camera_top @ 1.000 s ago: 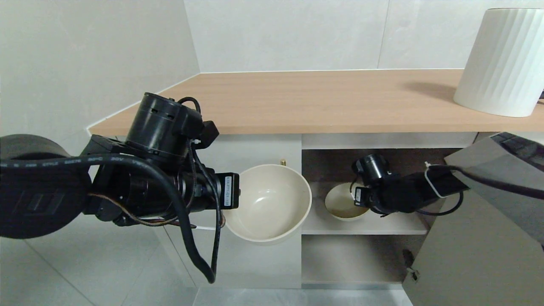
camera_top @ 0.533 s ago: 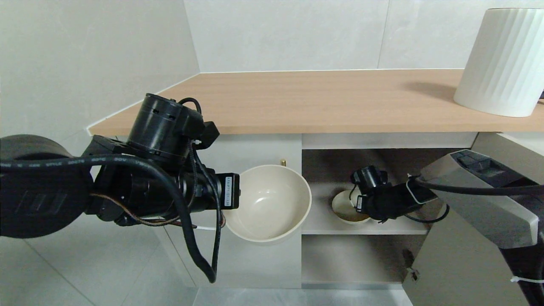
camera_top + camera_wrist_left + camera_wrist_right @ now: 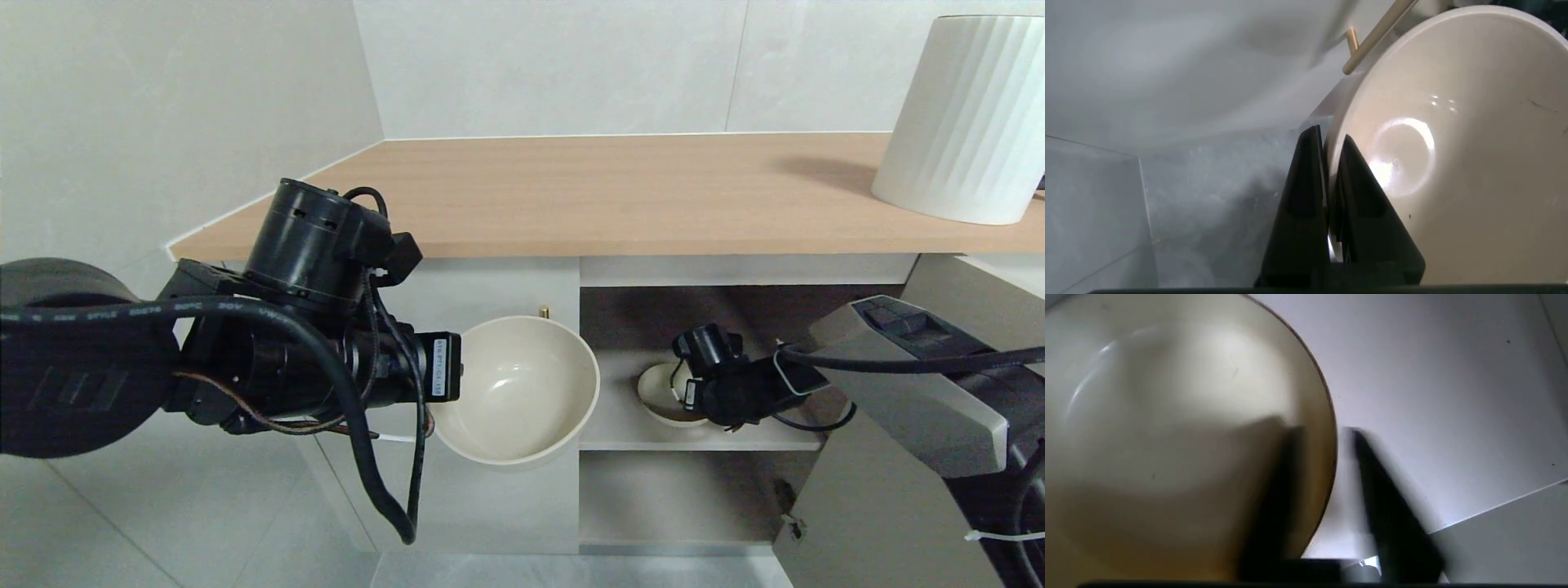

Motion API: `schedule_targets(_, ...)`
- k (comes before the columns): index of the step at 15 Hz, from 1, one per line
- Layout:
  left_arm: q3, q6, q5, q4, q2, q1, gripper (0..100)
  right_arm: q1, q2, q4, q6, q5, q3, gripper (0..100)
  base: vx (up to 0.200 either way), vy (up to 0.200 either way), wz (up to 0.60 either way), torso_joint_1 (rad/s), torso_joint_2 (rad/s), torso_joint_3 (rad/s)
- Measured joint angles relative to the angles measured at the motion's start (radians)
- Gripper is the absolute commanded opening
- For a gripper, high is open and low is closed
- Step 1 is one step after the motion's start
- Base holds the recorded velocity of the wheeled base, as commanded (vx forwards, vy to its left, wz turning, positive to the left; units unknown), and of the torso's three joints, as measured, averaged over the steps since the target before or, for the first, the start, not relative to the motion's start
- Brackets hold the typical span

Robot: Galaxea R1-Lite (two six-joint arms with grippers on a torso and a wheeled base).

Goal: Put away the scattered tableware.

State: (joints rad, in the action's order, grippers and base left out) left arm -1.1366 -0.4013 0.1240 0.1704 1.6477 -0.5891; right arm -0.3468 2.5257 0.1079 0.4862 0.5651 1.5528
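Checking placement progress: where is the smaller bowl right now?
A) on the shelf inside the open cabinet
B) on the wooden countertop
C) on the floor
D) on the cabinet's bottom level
A: the small bowl is on the cabinet shelf, with the right gripper at its rim.

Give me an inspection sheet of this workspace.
Surface: wooden countertop.
Job's things: large bowl held in the air before the closed cabinet door; small bowl on the shelf inside the open cabinet.
Clutter: white ribbed container on the countertop's right end.
Hands: left hand shut on the large bowl's rim; right hand open, fingers either side of the small bowl's rim.
Cables: black cable hangs looped below the left arm.
Surroundings: tiled wall; cabinet door open at right.
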Motion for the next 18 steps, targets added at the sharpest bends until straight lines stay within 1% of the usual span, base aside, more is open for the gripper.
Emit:
schedule_targets(4, 0.000, 0.000, 0.000, 0.000, 0.001, 0.000, 0, -0.001, -0.013, -0.011, 0.031, -0.003, -0.009, 100, 0.000, 0.000, 0.00, 0.000, 0.00, 0.000)
schedule_targets(6, 0.004, 0.004, 0.000, -0.001, 0.010, -0.004, 0, -0.006, -0.063, -0.030, 0.041, -0.021, -0.045, 100, 0.000, 0.000, 0.00, 0.000, 0.00, 0.000)
schedule_targets(7, 0.009, 0.005, 0.000, 0.000, 0.019, -0.017, 0, -0.015, -0.099, -0.041, 0.042, -0.044, -0.071, 100, 0.000, 0.000, 0.00, 0.000, 0.00, 0.000)
schedule_targets(9, 0.017, 0.006, 0.001, -0.003, 0.054, -0.056, 0, -0.050, -0.207, -0.090, 0.043, -0.140, -0.134, 100, 0.000, 0.000, 0.00, 0.000, 0.00, 0.000)
schedule_targets(12, 0.020, 0.006, 0.015, -0.024, 0.125, -0.095, 0, -0.116, -0.445, -0.240, 0.043, -0.311, -0.216, 100, 0.000, 0.000, 0.00, 0.000, 0.00, 0.000)
schedule_targets(15, 0.021, 0.006, 0.095, -0.039, 0.201, -0.130, 0, -0.177, -0.656, -0.389, 0.039, -0.427, -0.249, 100, 0.000, 0.000, 0.00, 0.000, 0.00, 0.000)
schedule_targets(16, 0.021, 0.005, 0.107, -0.043, 0.227, -0.143, 0, -0.213, -0.719, -0.448, 0.036, -0.461, -0.256, 100, 0.000, 0.000, 0.00, 0.000, 0.00, 0.000)
schedule_targets(18, 0.021, 0.002, 0.113, -0.060, 0.260, -0.164, 0, -0.279, -0.785, -0.498, 0.033, -0.503, -0.264, 100, 0.000, 0.000, 0.00, 0.000, 0.00, 0.000)
